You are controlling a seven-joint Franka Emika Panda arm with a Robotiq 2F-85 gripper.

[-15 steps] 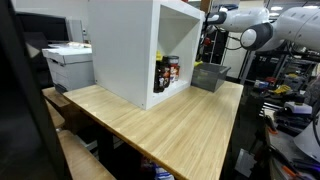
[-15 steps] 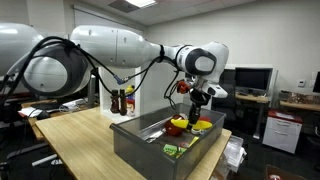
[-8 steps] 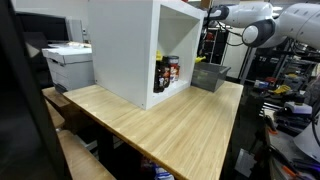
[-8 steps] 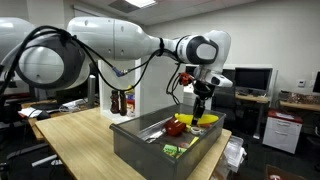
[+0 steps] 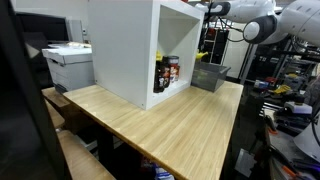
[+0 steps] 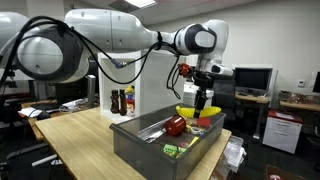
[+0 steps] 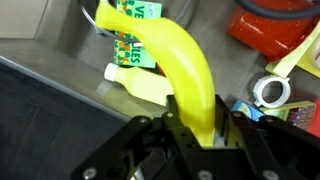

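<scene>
Gripper (image 7: 198, 128) clamped on banana (image 7: 178, 60) above gray bin (image 6: 140, 150) w/ red item (image 6: 175, 126), green pkt (image 7: 128, 45) inside.

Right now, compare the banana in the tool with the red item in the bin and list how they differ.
Colour: the banana is yellow, the red item is red. Shape: the banana is long and curved, the red item rounder and squatter. State: the banana is clamped in the tool and hangs above the bin, while the red item lies inside it, apart from the tool. Shared: both are at the same grey bin.
</scene>
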